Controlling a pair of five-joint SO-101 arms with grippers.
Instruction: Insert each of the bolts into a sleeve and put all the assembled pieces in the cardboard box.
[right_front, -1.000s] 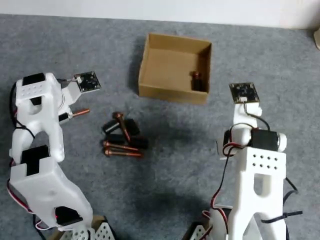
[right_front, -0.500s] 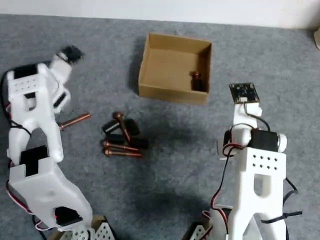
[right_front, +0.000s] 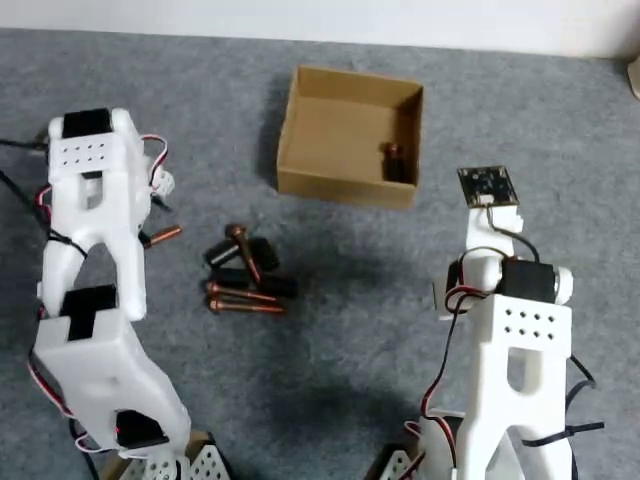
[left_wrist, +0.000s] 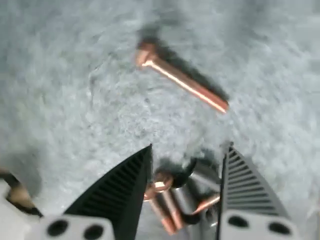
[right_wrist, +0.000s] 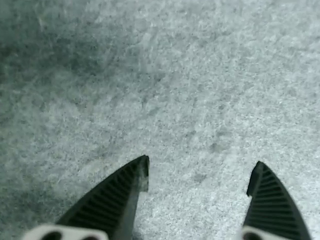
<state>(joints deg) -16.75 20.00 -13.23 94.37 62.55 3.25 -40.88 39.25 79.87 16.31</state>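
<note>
we saw left gripper (left_wrist: 187, 150) and right gripper (right_wrist: 199, 167) both spread open, the loose copper-coloured metal bolt (left_wrist: 181, 84) lying on grey carpet (left_wrist: 75, 100) near the left one, and judged a skewed pinch could roll it away.

From the high view, my left arm (right_front: 95, 220) is covering the head end of the lone bolt (right_front: 163, 235), so only its tip is poking out beside the arm. Just ahead of my left tool (left_wrist: 189, 147), between its spread fingers (left_wrist: 125, 190), the heap of bolts and sleeves (left_wrist: 172, 197) is blurring together. The fingers are hiding its sides and the picture's edge is cutting off the rest, so I am failing to count the pieces. In the cardboard box (right_front: 345, 187), off to the left of my right tool (right_wrist: 201, 161), a copper-topped piece (right_front: 393, 160) is leaning at the wall. It is too small to tell whether a sleeve is holding it.
</note>
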